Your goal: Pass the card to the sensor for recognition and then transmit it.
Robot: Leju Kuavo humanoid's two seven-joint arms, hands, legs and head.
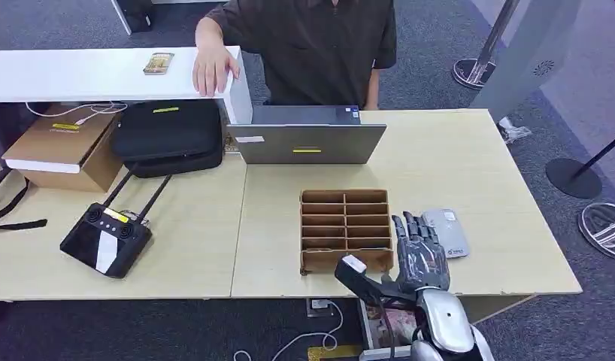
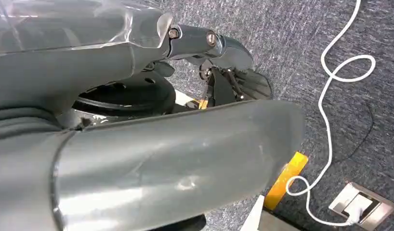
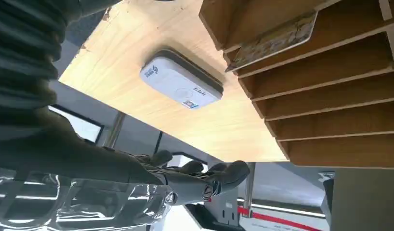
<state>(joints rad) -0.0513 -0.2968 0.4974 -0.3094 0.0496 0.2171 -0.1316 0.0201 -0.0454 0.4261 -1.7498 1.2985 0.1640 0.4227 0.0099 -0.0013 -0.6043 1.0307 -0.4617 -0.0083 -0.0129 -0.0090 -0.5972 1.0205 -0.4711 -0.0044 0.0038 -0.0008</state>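
Patterned and rounded at its corners, the thin card [image 3: 272,42] lies tucked in one slot of the brown wooden slotted rack [image 1: 344,228], at the end of the rack nearest the robot, its edge jutting a little past the divider in the right wrist view. The right hand [image 1: 417,256] hovers just beside that end of the rack, fingers spread wide and holding nothing, thumb stretched out toward the rack's near wall. The pale grey rounded card sensor [image 1: 447,232] sits on the light wooden table [image 1: 470,165] just to the right of the fingers. To lift the card cleanly, the hand likely needs to turn toward the slot and pinch the jutting edge, not the divider. The left hand [image 2: 137,144] hangs below the table over carpet; whether its fingers are spread or curled I cannot tell.
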